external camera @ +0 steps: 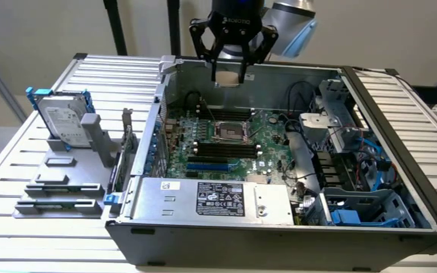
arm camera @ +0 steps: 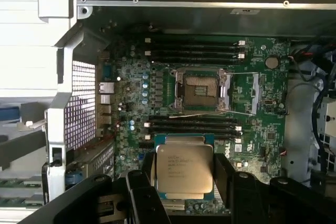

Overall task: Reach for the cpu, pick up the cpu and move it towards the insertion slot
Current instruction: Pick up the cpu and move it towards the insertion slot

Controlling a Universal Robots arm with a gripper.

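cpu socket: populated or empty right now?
Empty. The insertion slot shows its bare centre inside the metal frame, while the cpu sits between the gripper fingers above the board.

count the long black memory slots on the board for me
8, in two banks of 4. One bank lies on one side of the insertion slot; the other lies on the opposite side, nearer the cpu held in the pincer, which may hide more.

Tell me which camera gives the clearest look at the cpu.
The wrist view: the cpu faces the camera, silvery top and printed markings plain, held between the gripper fingers. In the exterior view the cpu is a small pale piece under the gripper.
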